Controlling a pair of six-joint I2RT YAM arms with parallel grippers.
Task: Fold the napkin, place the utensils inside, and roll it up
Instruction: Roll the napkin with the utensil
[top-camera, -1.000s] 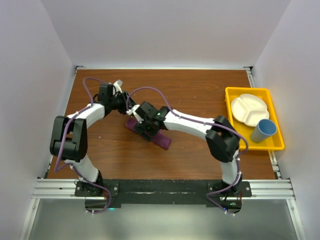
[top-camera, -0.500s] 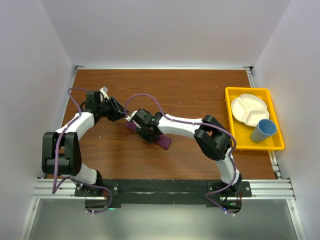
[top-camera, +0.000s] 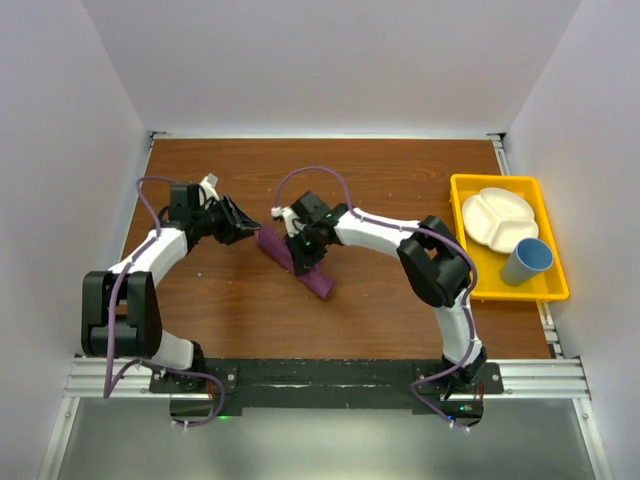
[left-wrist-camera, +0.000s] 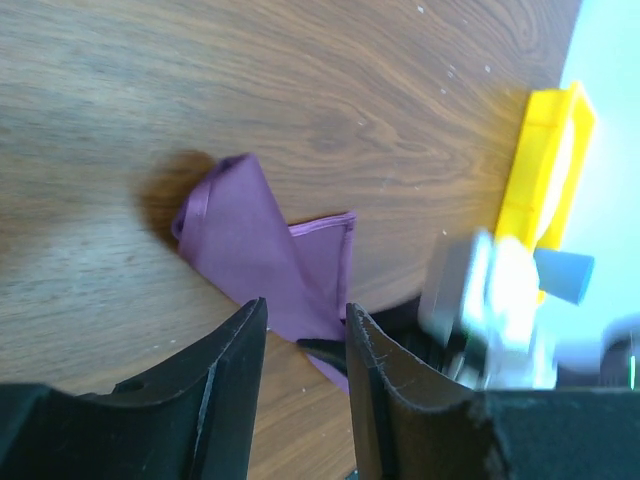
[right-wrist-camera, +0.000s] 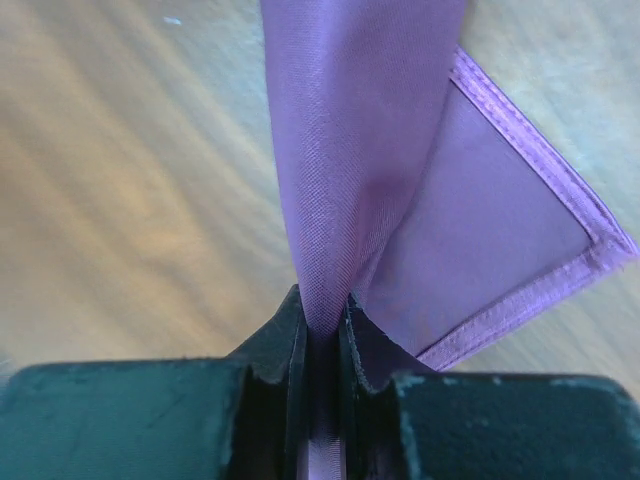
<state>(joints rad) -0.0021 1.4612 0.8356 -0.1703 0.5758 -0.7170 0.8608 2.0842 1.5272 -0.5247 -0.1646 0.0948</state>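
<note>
Napkin (top-camera: 316, 283) lies mid-tabletop (top-camera: 400, 180) as a narrow, loosely bunched purple strip, with one hemmed corner splayed flat. Right claw (right-wrist-camera: 320, 325) is pinched tight on a raised fold of the cloth. Left claw (left-wrist-camera: 305, 320) hangs just beside the napkin, jaws part-open and holding nothing. No utensils are visible in any view. Judgement: rolling is under way but untidy; the utensils are most likely already inside.

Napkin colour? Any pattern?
The napkin is plain plum purple with no pattern and a stitched hem along its edge. It shows best in the right wrist view.
</note>
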